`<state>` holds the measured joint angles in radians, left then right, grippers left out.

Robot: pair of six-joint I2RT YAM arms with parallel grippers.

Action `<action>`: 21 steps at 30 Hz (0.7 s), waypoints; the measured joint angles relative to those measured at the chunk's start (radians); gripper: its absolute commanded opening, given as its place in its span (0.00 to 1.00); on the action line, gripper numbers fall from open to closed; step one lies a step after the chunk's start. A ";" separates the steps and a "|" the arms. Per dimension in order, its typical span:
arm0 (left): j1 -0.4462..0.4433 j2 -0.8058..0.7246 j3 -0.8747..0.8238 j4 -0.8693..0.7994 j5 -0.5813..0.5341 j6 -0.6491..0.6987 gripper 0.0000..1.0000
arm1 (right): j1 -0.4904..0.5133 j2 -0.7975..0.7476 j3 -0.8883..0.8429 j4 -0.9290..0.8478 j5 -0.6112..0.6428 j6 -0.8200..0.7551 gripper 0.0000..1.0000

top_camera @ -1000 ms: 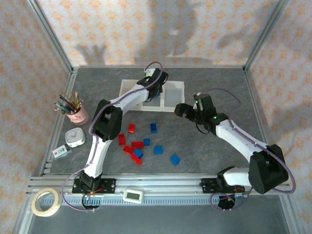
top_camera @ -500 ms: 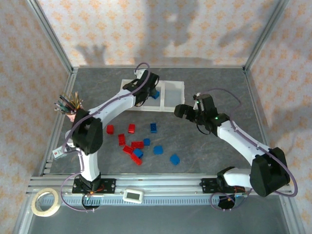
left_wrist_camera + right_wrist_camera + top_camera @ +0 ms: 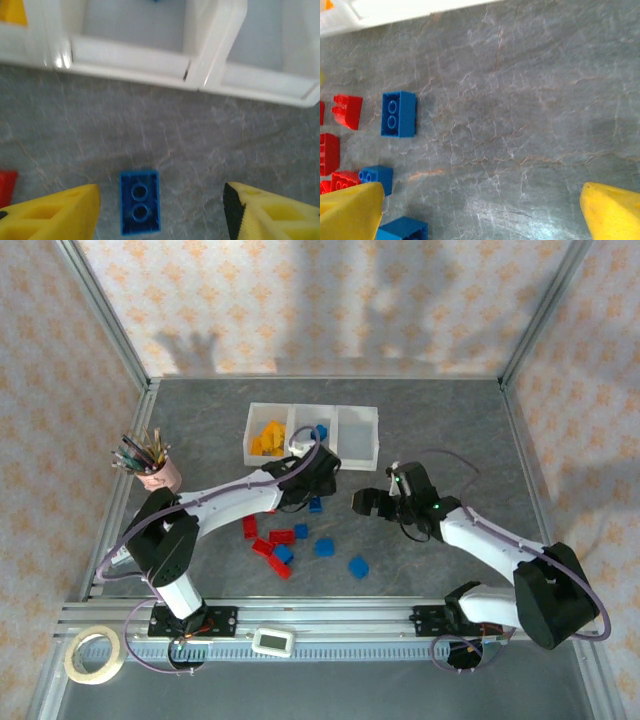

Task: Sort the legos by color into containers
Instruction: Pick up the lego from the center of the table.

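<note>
We see L tool (image 3: 160,202) spread, empty, right over blue lego (image 3: 140,201), long axis square to closing line.

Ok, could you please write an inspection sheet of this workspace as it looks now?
Surface: grey marbled table.
Job's things: three-bin tray; yellow legos in its left bin, blue legos in the middle bin; red and blue legos loose on the table.
Clutter: pink pencil cup, tape roll, small white device.
Grippers: left gripper open above a blue brick; right gripper open, holding nothing.
Cables: purple cable looping off the right arm.
Surroundings: patterned walls, metal frame.
</note>
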<state>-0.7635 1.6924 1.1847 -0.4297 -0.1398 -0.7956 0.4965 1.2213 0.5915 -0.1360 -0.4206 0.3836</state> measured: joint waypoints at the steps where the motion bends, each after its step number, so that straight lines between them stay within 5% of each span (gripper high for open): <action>1: -0.006 0.000 -0.008 0.000 0.003 -0.012 0.71 | 0.002 -0.002 -0.012 0.011 -0.003 0.003 1.00; 10: -0.016 0.100 -0.014 0.025 -0.016 -0.079 0.72 | 0.002 0.005 -0.035 0.077 -0.002 0.008 1.00; 21: -0.016 0.197 -0.014 0.034 -0.025 -0.103 0.46 | 0.002 0.013 -0.021 0.077 0.027 0.008 1.00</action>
<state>-0.7792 1.8896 1.1709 -0.3958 -0.1650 -0.8986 0.4988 1.2339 0.5705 -0.0593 -0.3931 0.3912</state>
